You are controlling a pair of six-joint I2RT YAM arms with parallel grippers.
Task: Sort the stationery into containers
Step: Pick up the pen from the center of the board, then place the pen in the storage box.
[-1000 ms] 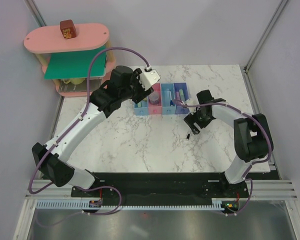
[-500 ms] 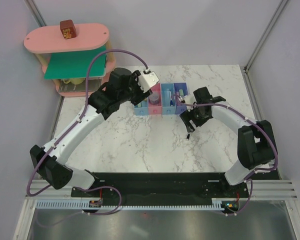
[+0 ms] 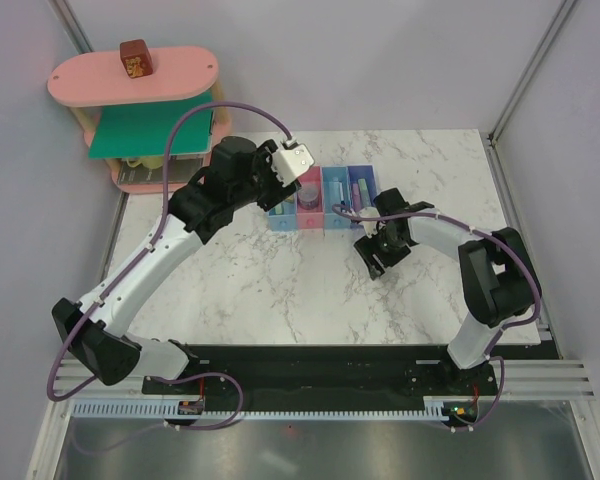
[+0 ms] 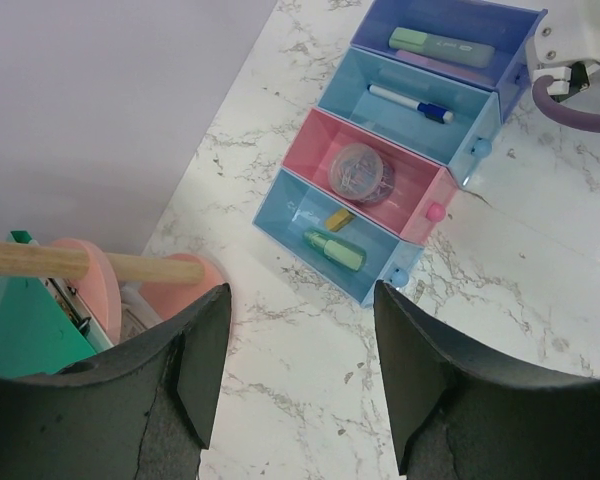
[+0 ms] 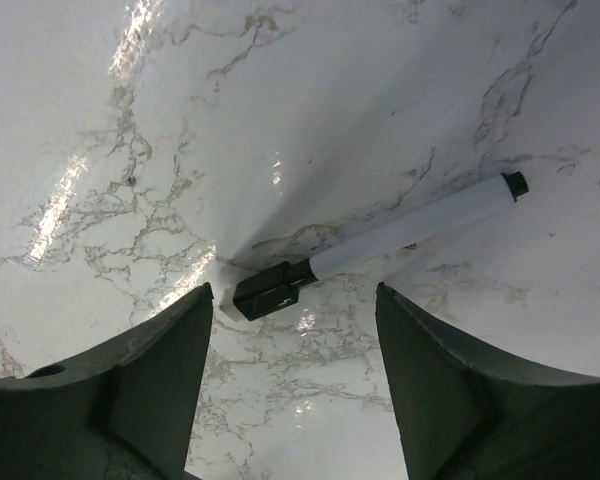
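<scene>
Left tool (image 4: 302,300), right tool (image 5: 295,298) agape

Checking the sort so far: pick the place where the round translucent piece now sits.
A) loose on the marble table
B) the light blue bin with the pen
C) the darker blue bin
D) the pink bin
D: the left wrist view shows the round translucent piece lying inside the pink bin, second in the row of four.
</scene>
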